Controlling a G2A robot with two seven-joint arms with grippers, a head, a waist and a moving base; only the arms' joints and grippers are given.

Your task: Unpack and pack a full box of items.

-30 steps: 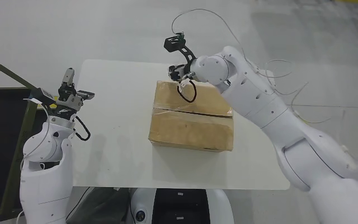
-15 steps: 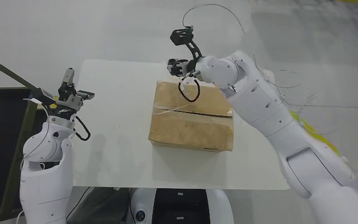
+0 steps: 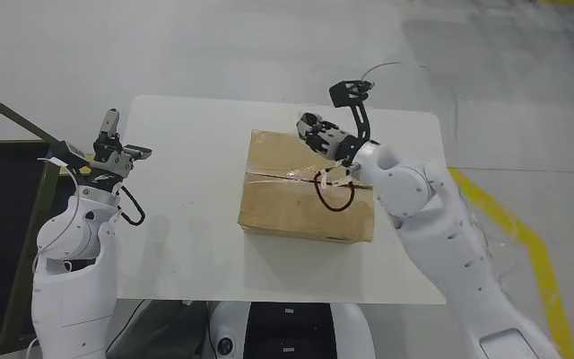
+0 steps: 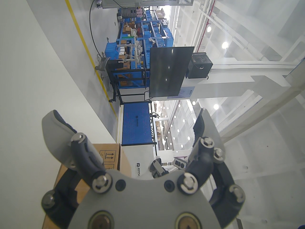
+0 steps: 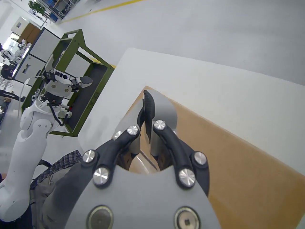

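A closed brown cardboard box, taped along its middle seam, lies in the middle of the white table. My right gripper is over the box's far edge, shut, with nothing seen between its fingers. In the right wrist view the right gripper points toward a far corner of the box; I cannot tell whether it touches. My left gripper is raised at the table's left edge, well apart from the box, open and holding nothing. In the left wrist view the left gripper has a corner of the box showing behind one finger.
A green cart with a dark tray stands off the table's left side, also seen as the green cart in the right wrist view. A yellow floor line runs to the right. Bare table lies left of and beyond the box.
My right arm has swung rightward, its wrist now above the box's far middle rather than beyond the far left corner. The left arm and the box have not moved.
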